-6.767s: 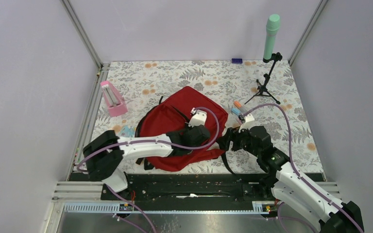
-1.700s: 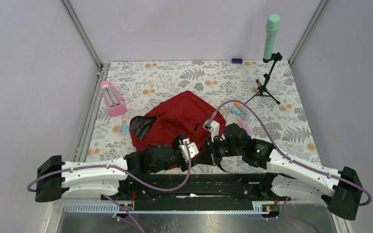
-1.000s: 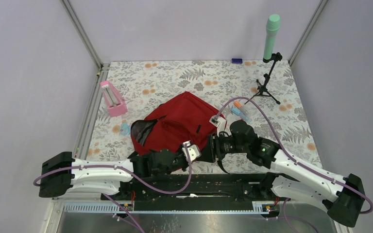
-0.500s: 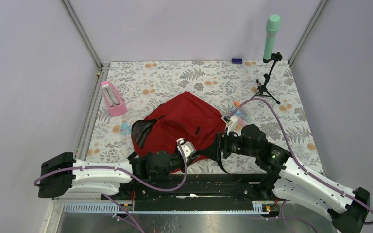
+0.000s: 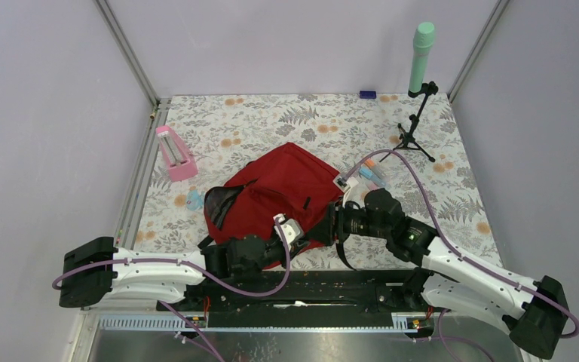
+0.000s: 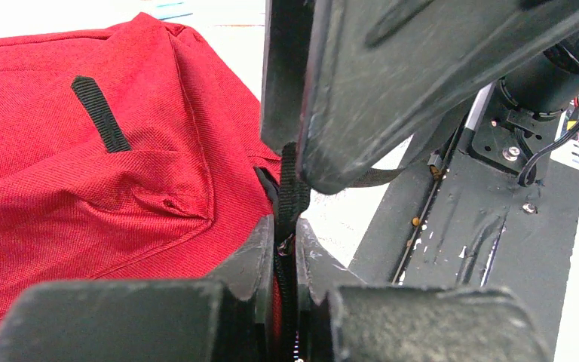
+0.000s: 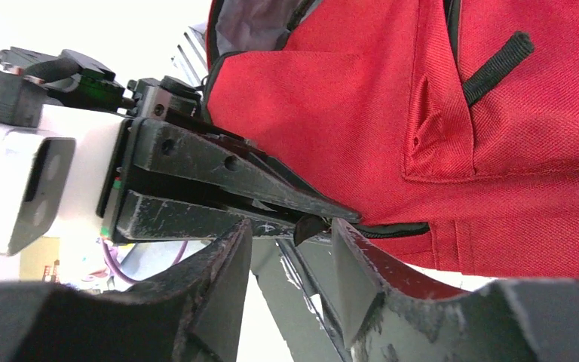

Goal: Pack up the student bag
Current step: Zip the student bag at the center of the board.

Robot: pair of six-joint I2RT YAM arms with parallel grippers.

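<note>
Two grippers crowd the student bag [image 5: 275, 188], mid-table toward the near edge. Left gripper [image 6: 286, 235] pinches its black strap [image 6: 294, 185]; right gripper [image 7: 292, 230] stands spread just beside, bag lying just behind both.

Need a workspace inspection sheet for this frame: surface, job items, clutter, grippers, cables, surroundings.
Surface: floral tablecloth, flat.
Job's things: red backpack lying mid-table, mesh pocket at its left end.
Clutter: pink case at left; markers right of backpack; tripod with green cylinder at back right.
Grippers: left gripper shut on black strap; right gripper open, straddling that strap.
Cables: purple cables along both arms.
Surroundings: plain walls, metal frame posts.
</note>
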